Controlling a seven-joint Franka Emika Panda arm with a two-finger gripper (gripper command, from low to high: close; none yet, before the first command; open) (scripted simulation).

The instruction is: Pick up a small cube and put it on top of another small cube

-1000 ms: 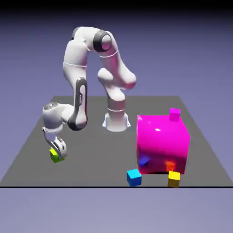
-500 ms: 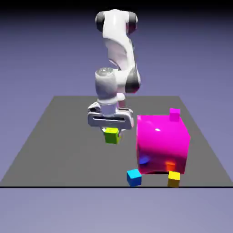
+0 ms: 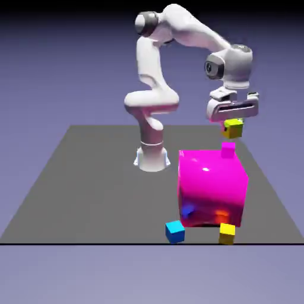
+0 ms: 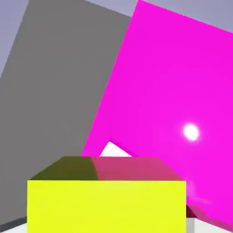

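The white two-fingered hand (image 3: 232, 123) is clamped on the small lime yellow-green cube (image 3: 232, 129), which hangs in the air above the small magenta-pink cube (image 3: 228, 149), at the exterior view's right. That pink cube appears to sit on the huge glossy magenta cube (image 3: 212, 184), near its far right edge, so the stack has to be made up high rather than on the dark grey tabletop (image 3: 101, 184). What remains, I judge, is to line up, lower and let go. The main risk is a poor line-up: the lime cube looks slightly to the right of the pink one, though depth is hard to read here, and released off-centre it could tip and drop. In the hand view the held cube hides most of what lies beneath, leaving only a pale corner peeking out, and the cube seems turned relative to it — an unmatched angle would leave less face to rest on. Coming down too far could press or nudge the pink cube over the edge; opening too high could let the lime one bounce off. The small blue cube (image 3: 175, 232) and small golden-yellow cube (image 3: 227, 234), near side, look out of harm's way.
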